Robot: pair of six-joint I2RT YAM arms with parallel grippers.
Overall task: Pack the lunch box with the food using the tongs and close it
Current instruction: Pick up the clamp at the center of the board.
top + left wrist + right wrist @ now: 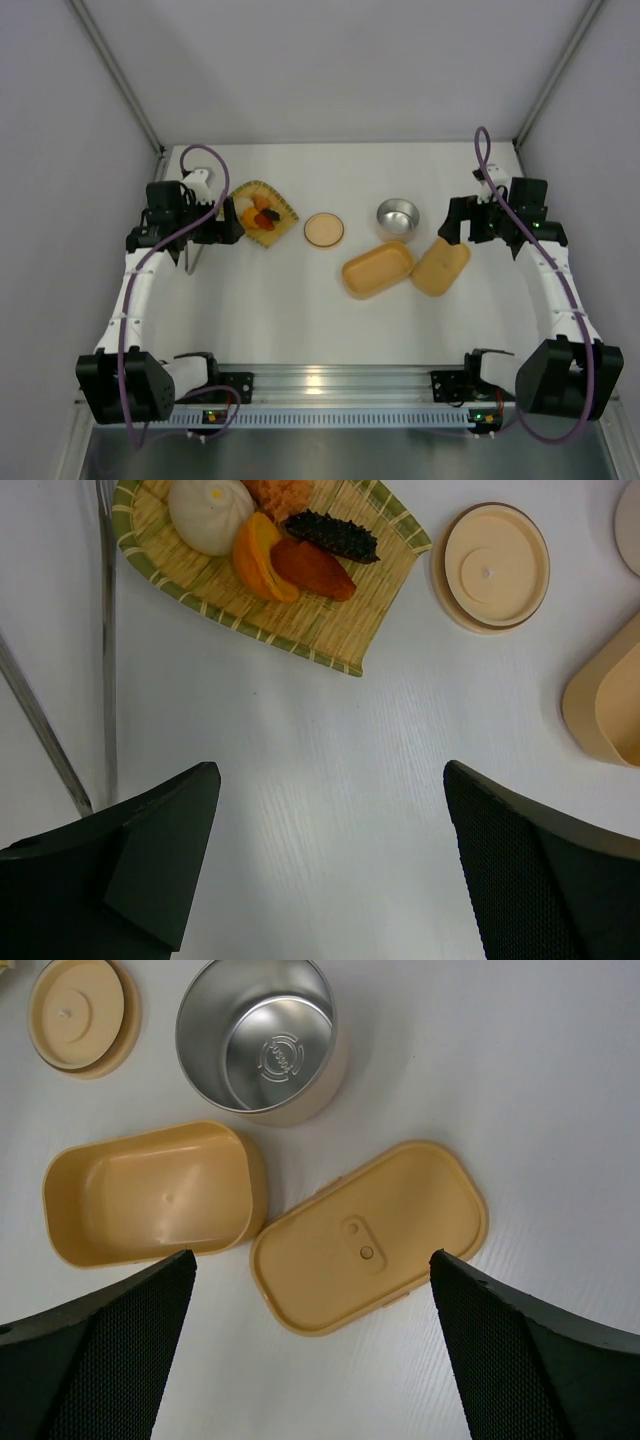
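The tan-orange lunch box lies open and empty at centre right, also seen in the right wrist view as the lunch box. Its flat lid lies just to its right, inner side up, the same lid. The food, orange, dark and red-brown pieces beside a white bun, rests on a woven tray. The thin silver tongs lie on the table left of the tray; tongs. My left gripper hovers open just left of the tray, holding nothing; left gripper. My right gripper hangs open over the lid; right gripper.
A round steel bowl stands behind the lunch box, and its round tan lid lies between the woven tray and the bowl. Grey walls close in both sides and the back. The arm bases sit on a rail at the near edge.
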